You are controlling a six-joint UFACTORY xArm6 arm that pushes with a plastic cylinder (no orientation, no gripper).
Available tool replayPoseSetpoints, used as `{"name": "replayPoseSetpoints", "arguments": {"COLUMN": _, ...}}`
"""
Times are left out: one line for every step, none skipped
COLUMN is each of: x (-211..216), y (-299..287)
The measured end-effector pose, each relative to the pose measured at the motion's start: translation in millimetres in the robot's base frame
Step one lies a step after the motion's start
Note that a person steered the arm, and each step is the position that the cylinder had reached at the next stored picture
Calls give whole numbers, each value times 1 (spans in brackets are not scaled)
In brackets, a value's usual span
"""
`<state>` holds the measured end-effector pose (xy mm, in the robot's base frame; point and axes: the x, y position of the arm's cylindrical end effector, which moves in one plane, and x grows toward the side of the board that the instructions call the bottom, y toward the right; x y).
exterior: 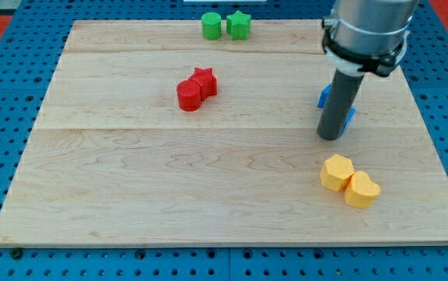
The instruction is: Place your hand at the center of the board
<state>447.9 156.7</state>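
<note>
We see a pale wooden board (232, 179) lying on a blue pegboard surface (5, 62), and nothing here is a container; every block sits straight on the board.

Our arm (364, 31) comes in from the view's top right and ends in a dark rod. My tip (331, 137) rests on the board at the view's right, well to the right of the board's centre. There is no hand on this arm, so we cannot tell of any spread or pinch; the rod is all there is.

Two blue blocks sit right behind the rod, partly hidden by it, so we cannot tell their shapes; blue shows on both sides of the rod.

Below my tip, near it but apart, lie two yellow blocks touching each other: a yellow hexagon (337, 172) and a rounded yellow block (361, 190) towards the view's bottom right.

Left of centre, a red cylinder (188, 95) and a red star (204, 81) touch.

At the view's top edge of the board, a green cylinder (211, 25) and a green star (239, 25) sit side by side.
</note>
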Motion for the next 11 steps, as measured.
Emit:
{"name": "replayPoseSetpoints", "arguments": {"x": -18, "y": 19}}
{"name": "replayPoseSetpoints", "arguments": {"x": -3, "y": -42}}
{"name": "replayPoseSetpoints", "arguments": {"x": -9, "y": -80}}
{"name": "replayPoseSetpoints", "arguments": {"x": -19, "y": -103}}
{"name": "replayPoseSetpoints", "arguments": {"x": -25, "y": -127}}
{"name": "replayPoseSetpoints", "arguments": {"x": -29, "y": -154}}
{"name": "replayPoseSetpoints", "arguments": {"x": -31, "y": -177}}
{"name": "replayPoseSetpoints", "arguments": {"x": -32, "y": -194}}
{"name": "replayPoseSetpoints", "arguments": {"x": -21, "y": -170}}
{"name": "replayPoseSetpoints", "arguments": {"x": -19, "y": -156}}
{"name": "replayPoseSetpoints", "arguments": {"x": -19, "y": -155}}
